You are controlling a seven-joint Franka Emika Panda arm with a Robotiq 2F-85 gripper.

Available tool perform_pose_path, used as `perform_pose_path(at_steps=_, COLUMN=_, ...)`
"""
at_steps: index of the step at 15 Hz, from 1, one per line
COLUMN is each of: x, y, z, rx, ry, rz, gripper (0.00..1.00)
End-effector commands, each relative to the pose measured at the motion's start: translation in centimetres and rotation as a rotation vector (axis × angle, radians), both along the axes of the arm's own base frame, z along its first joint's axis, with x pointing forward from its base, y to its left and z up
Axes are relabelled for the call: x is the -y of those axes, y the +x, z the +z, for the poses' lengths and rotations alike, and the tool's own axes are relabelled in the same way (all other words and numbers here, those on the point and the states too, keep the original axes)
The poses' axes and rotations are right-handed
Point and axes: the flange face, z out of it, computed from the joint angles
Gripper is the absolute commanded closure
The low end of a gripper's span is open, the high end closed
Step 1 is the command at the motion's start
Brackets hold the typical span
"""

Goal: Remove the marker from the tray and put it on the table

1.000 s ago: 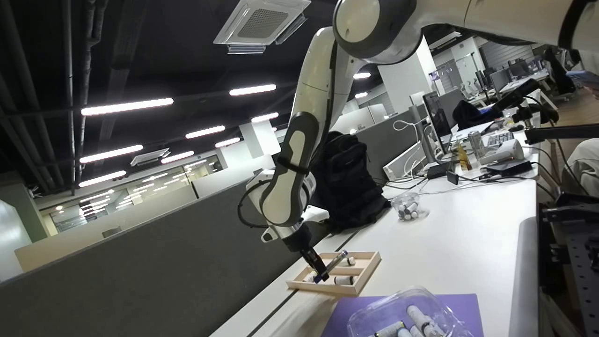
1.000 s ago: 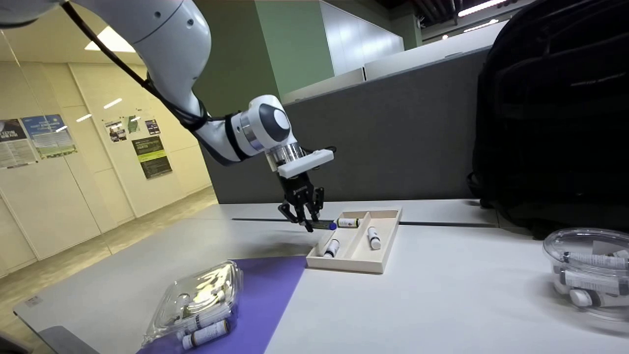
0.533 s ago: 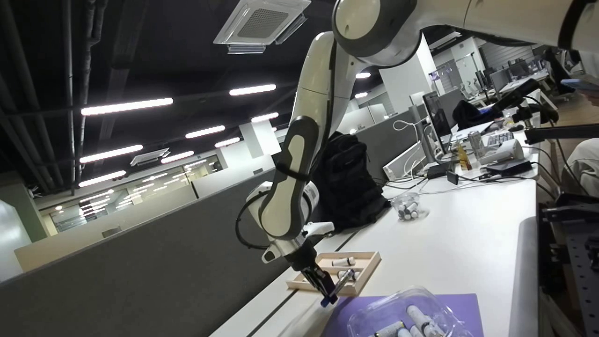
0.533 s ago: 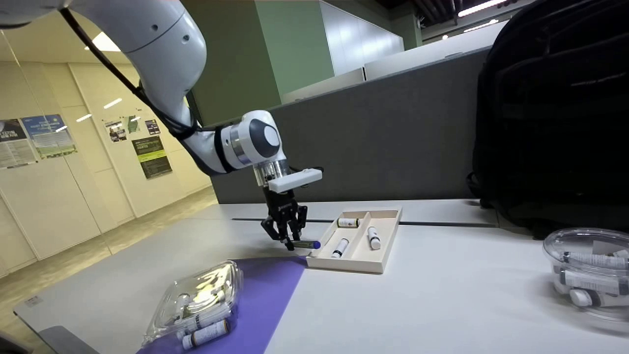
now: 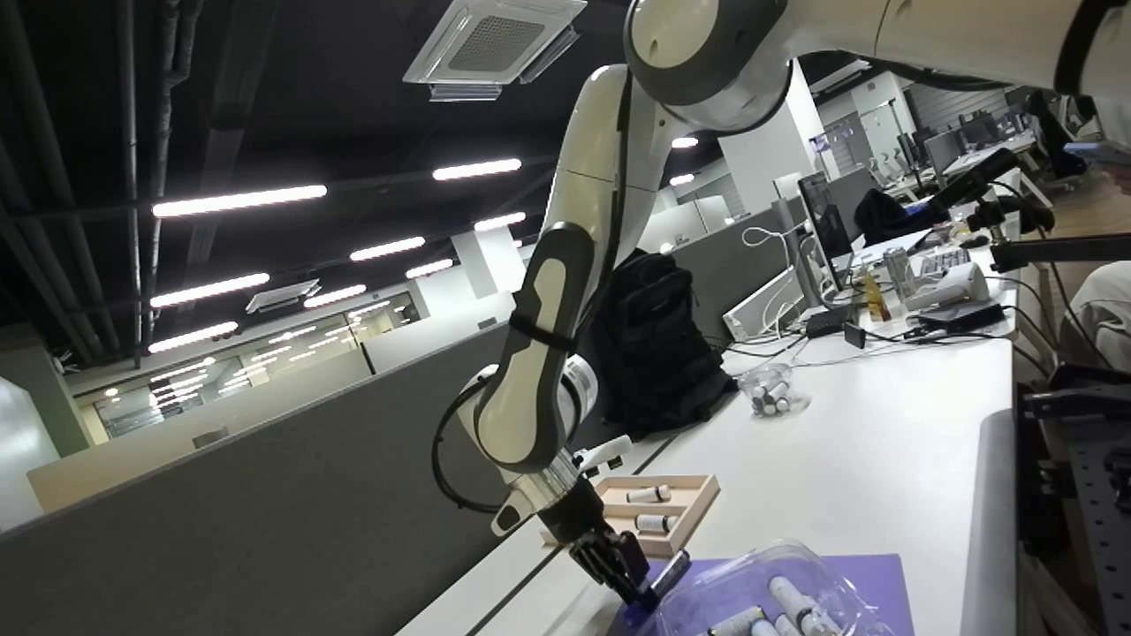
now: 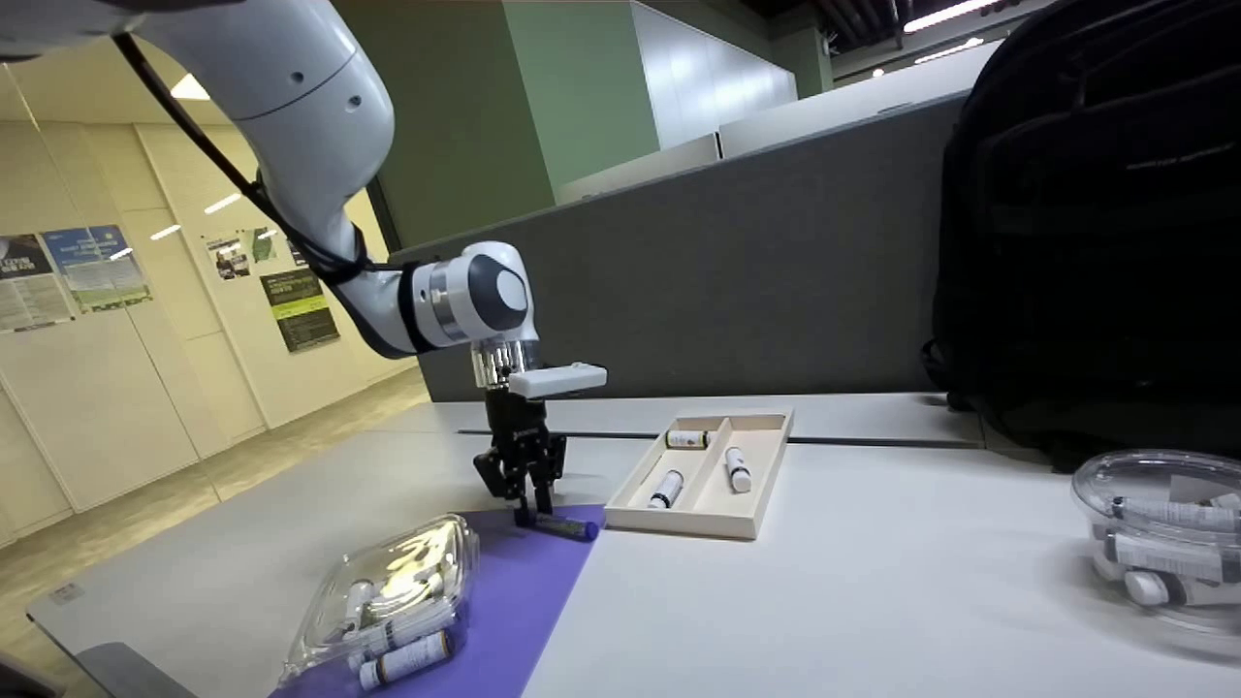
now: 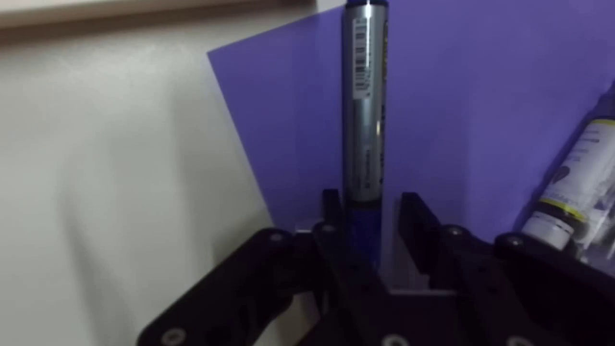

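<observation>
Pincer (image 7: 370,194) straddles the marker (image 7: 366,120), fingers (image 7: 417,228) apart; the tray (image 6: 679,523) holds three vials (image 6: 687,439), the clear box (image 6: 417,557) several more.

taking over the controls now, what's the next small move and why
Probably ease the gripper straight up: in the wrist view a gap shows between one finger and the silver-and-blue marker, which appears to lie on the purple sheet, outside the wooden tray.
</observation>
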Motion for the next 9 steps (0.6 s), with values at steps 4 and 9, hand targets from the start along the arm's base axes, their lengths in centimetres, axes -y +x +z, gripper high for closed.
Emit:
perform_pose_path(at_steps=4, x=0.8, y=-0.9, z=4.0, rx=-0.120, ry=-0.047, rz=-0.060, gripper=0.11)
perform_pose_path(at_steps=9, x=0.8, y=-0.8, z=9.4, rx=0.048, ry=-0.059, rz=-0.101, gripper=0.00)
